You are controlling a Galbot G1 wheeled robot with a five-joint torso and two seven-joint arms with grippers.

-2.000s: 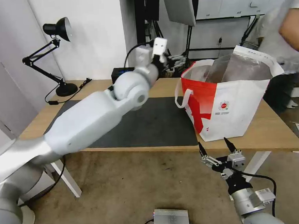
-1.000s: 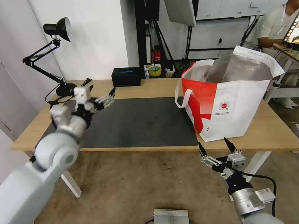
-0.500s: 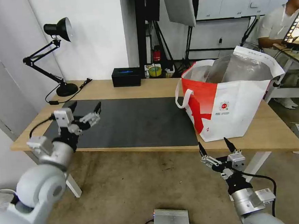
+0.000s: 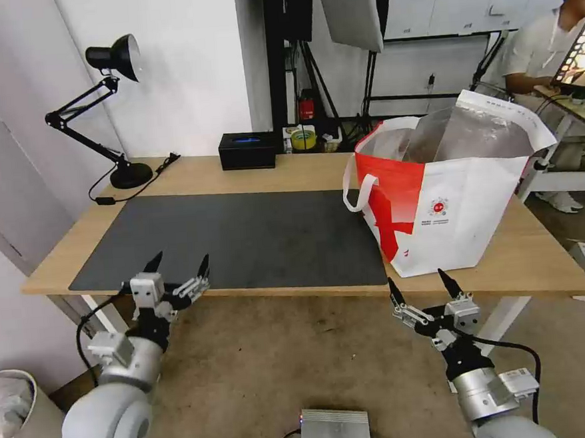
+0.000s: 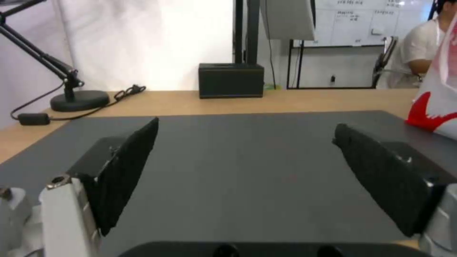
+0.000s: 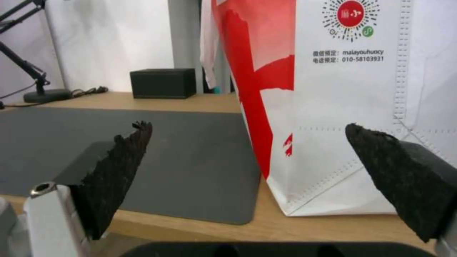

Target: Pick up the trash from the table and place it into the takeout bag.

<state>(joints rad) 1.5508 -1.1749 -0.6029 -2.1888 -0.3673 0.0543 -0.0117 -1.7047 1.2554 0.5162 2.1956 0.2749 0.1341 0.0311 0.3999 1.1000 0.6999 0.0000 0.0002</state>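
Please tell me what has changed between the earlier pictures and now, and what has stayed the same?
The left gripper drew back from near the takeout bag, swept left across the mat, and came down to the table's near edge, open and empty. The right gripper, also open, the bag, the black box and the lamp stayed put.

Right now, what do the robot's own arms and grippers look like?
Both arms are glossy silver-grey with rounded joints and black cables. The left gripper and right gripper have white-and-metal bodies with two pointed black fingers carrying textured pads.
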